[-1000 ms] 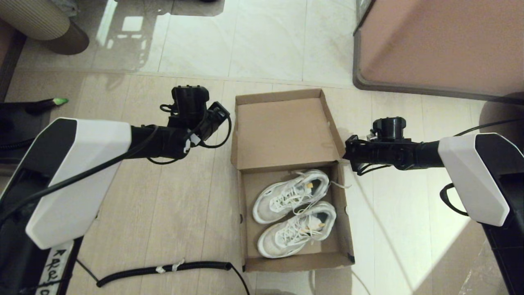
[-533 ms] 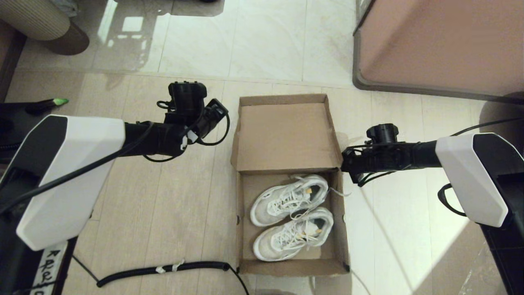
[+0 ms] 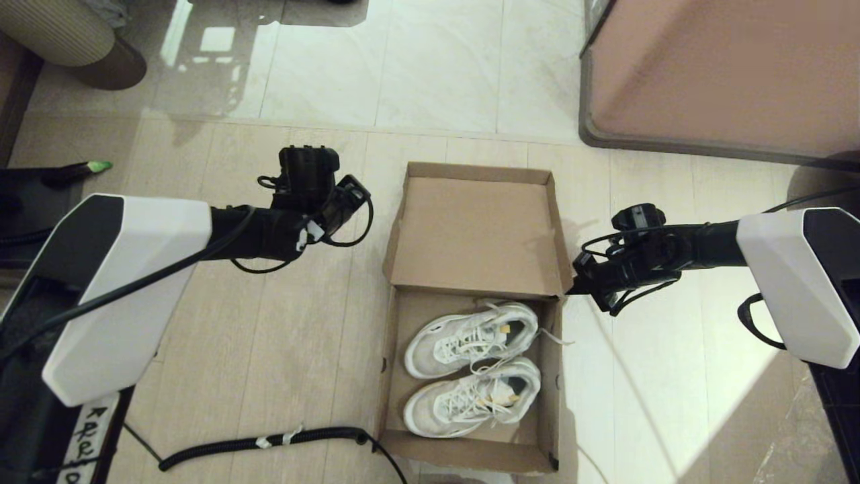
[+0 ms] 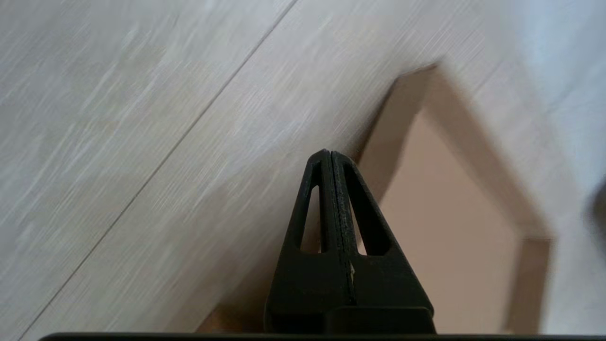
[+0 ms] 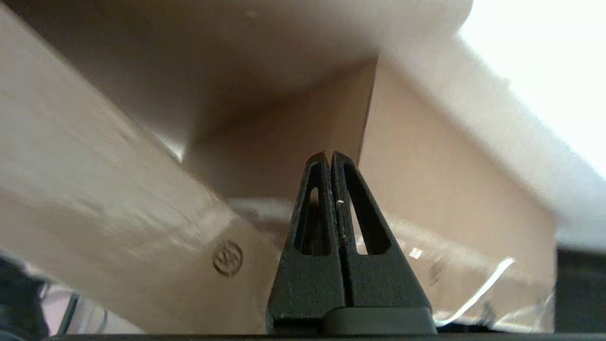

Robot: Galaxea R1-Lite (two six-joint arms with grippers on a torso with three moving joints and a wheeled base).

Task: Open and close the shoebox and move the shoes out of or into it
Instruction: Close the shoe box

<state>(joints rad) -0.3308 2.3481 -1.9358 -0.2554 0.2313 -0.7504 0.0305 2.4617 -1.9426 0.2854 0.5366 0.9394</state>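
The brown cardboard shoebox (image 3: 388,376) lies open on the floor, its hinged lid (image 3: 477,228) folded back on the far side. Both white and grey sneakers (image 3: 470,335) (image 3: 470,398) lie side by side inside, toes to the left. My right gripper (image 3: 571,290) is shut with nothing in it, its tip at the box's right hinge corner; in the right wrist view the shut gripper (image 5: 330,155) is close against the cardboard (image 5: 450,161). My left gripper (image 3: 363,191) hangs shut and empty left of the lid; in the left wrist view the gripper (image 4: 330,154) points at the lid's corner (image 4: 450,213).
A large pinkish-brown furniture block (image 3: 725,67) with a grey base fills the far right. A black corrugated cable (image 3: 269,440) runs along the floor near the box's front left corner. A ribbed beige round object (image 3: 60,33) sits far left.
The shoebox has slid toward me and turned slightly. My right gripper has moved nearer with the hinge corner. The left arm has barely shifted.
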